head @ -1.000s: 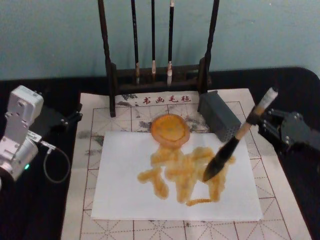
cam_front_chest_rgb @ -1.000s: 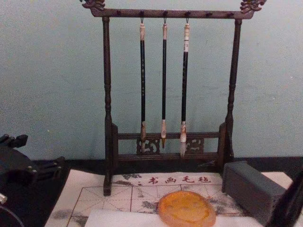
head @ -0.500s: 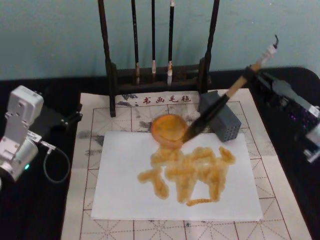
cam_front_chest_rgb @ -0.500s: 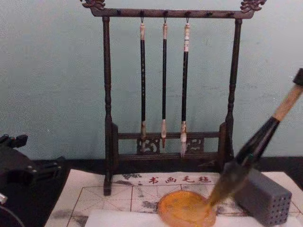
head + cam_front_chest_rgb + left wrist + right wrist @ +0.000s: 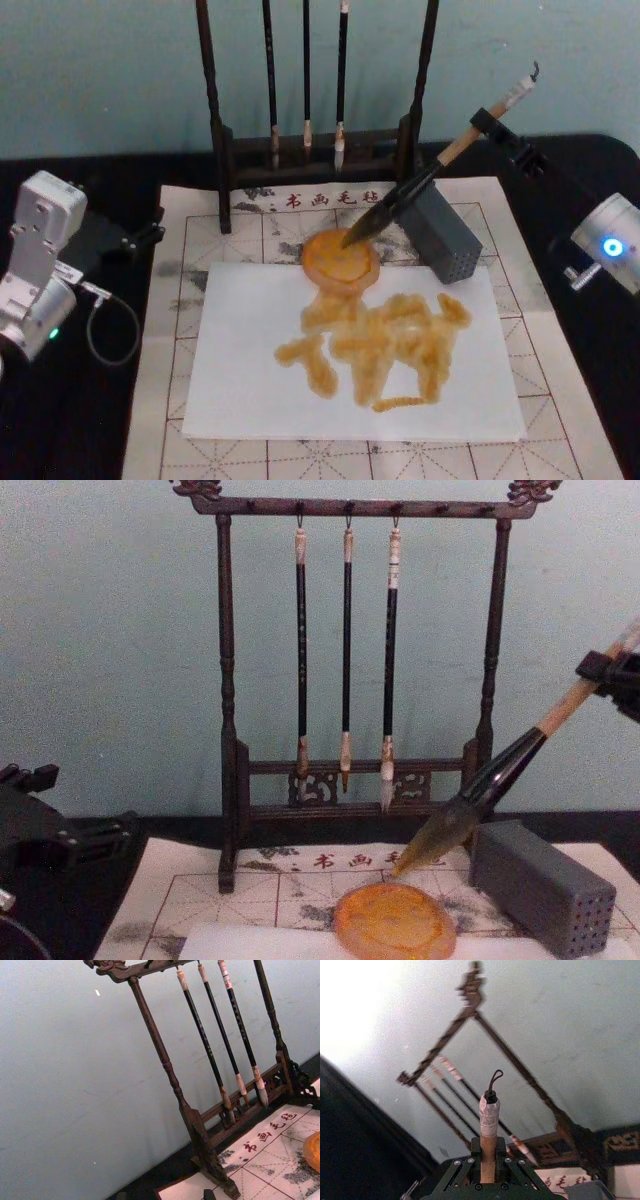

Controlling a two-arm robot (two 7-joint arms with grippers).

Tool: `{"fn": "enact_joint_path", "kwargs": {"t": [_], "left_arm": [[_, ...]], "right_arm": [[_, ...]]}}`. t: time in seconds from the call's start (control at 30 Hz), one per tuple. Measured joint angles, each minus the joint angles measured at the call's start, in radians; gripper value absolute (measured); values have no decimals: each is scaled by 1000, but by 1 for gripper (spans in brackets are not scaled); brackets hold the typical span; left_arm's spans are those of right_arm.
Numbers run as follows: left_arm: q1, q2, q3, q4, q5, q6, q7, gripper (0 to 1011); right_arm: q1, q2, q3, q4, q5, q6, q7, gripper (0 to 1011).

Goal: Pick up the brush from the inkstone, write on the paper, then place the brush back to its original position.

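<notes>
My right gripper [image 5: 487, 122] is shut on the tan shaft of the brush [image 5: 400, 200], near its whitish end cap [image 5: 489, 1110]. The brush slants down to the left. Its dark tuft [image 5: 425, 848] hangs just above the far edge of the round orange inkstone [image 5: 340, 262], apart from it in the chest view. The white paper [image 5: 240, 380] lies in front of the inkstone and carries broad orange strokes [image 5: 375, 345]. In the chest view the right gripper [image 5: 603, 670] is high at the right edge. My left arm [image 5: 40, 265] stays parked at the left, off the mat.
A dark wooden rack [image 5: 315, 140] with three thin hanging brushes [image 5: 346, 660] stands behind the inkstone. A grey holed block [image 5: 440, 235] lies right of the inkstone, under the slanted brush. The beige grid mat [image 5: 555, 400] lies beneath the paper on the black table.
The brush has left the paper's right side and swung back and up. Its tuft passed over the inkstone and now hangs above its far edge. The right arm has moved forward and inward.
</notes>
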Motion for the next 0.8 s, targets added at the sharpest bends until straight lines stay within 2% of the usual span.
{"fn": "enact_joint_path", "kwargs": {"t": [0.17, 0.4, 0.8], "left_arm": [[0, 0, 0, 0, 0, 0, 0, 1001], [0, 0, 0, 0, 0, 0, 0, 1001], [0, 0, 0, 0, 0, 0, 0, 1001]], "right_arm": [[34, -36, -5, 61, 48, 27, -42, 192], [81, -86, -13, 151, 113, 59, -130, 192], [118, -120, -38, 227, 147, 48, -208, 192]]}}
